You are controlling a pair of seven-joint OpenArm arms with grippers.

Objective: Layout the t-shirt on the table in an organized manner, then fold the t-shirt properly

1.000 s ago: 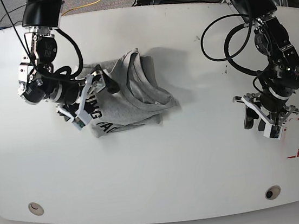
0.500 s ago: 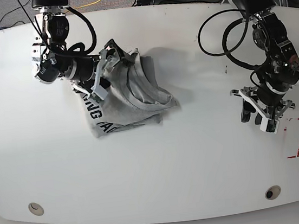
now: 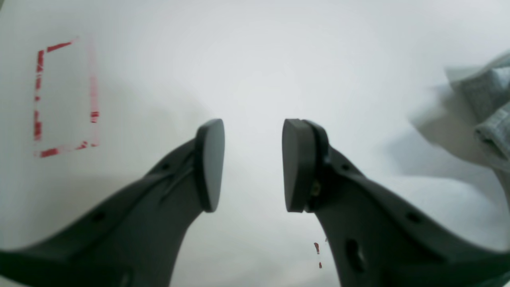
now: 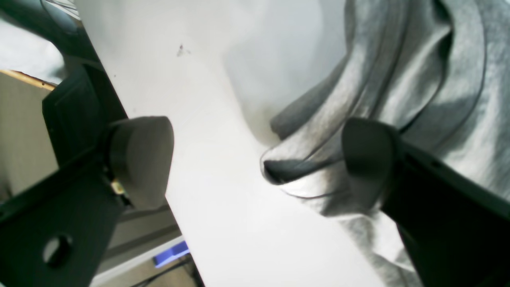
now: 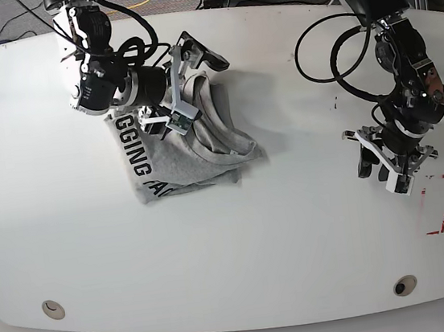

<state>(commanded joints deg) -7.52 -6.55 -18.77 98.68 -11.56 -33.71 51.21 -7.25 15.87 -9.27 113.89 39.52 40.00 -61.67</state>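
The light grey t-shirt (image 5: 184,150) lies crumpled on the white table (image 5: 296,238), left of centre, with black lettering showing along its left side. My right gripper (image 5: 189,85) is open over the shirt's far edge. In the right wrist view a rolled fold of the t-shirt (image 4: 303,159) lies between the spread fingers of the gripper (image 4: 255,159), close to the right finger (image 4: 368,151). My left gripper (image 5: 384,169) is open and empty above bare table at the right. In the left wrist view the gripper (image 3: 253,165) is open and the shirt (image 3: 488,115) lies far off at the right edge.
A red dashed rectangle (image 5: 439,204) is marked near the table's right front edge, also in the left wrist view (image 3: 65,95). Two round grommet holes (image 5: 53,308) (image 5: 404,284) sit near the front edge. Cables and equipment lie beyond the far edge.
My right gripper has moved from the shirt's left side up and right to its far edge and now stands open. The shirt's left part lies flatter. My left gripper rose slightly.
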